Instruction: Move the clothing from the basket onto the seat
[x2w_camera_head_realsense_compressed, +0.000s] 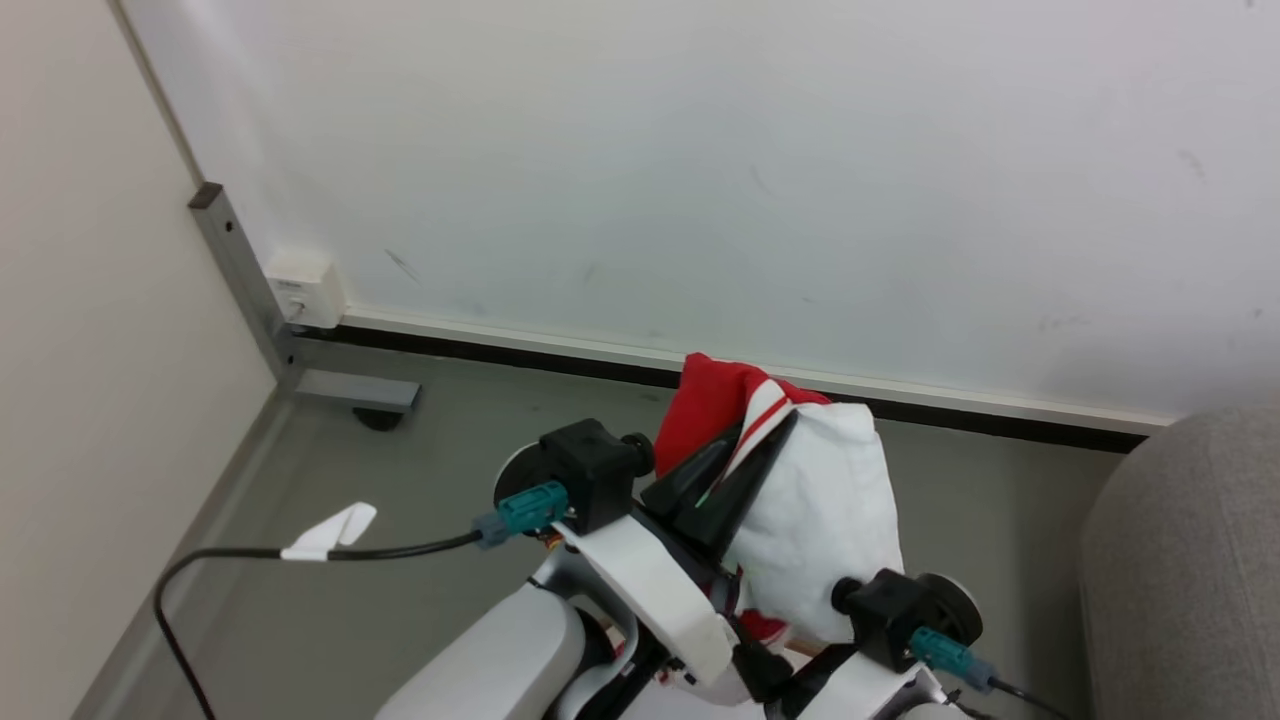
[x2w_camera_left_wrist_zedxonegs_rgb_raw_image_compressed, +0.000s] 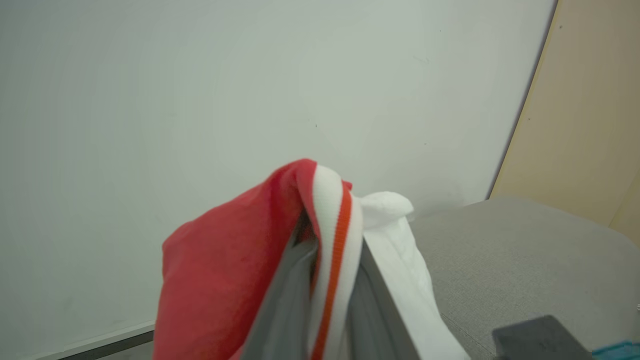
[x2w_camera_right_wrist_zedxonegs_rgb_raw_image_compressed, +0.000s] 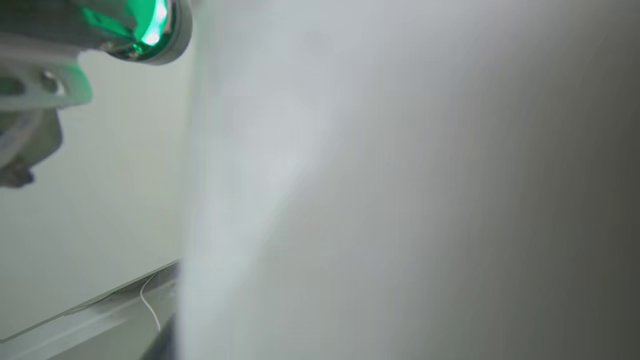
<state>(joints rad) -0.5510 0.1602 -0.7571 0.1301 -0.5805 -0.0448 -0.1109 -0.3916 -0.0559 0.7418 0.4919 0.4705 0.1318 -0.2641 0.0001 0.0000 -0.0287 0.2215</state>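
Clamped shut, the left gripper (x2w_camera_head_realsense_compressed: 738, 478) has the clothing (x2w_camera_head_realsense_compressed: 712, 400), a red-and-white bundle held high above the floor (x2w_camera_head_realsense_compressed: 400, 630). The right gripper is spread wide; what it holds, can't tell. The seat (x2w_camera_head_realsense_compressed: 1180, 560) lies to the right: best swing over it, lower, then let go.

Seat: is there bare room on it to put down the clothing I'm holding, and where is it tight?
Free: the visible part of the seat is bare grey upholstery, bordered by the wall behind and the floor beside it, right of the clothing. Tight: around the right end effector, where the hanging cloth drapes against the right wrist.
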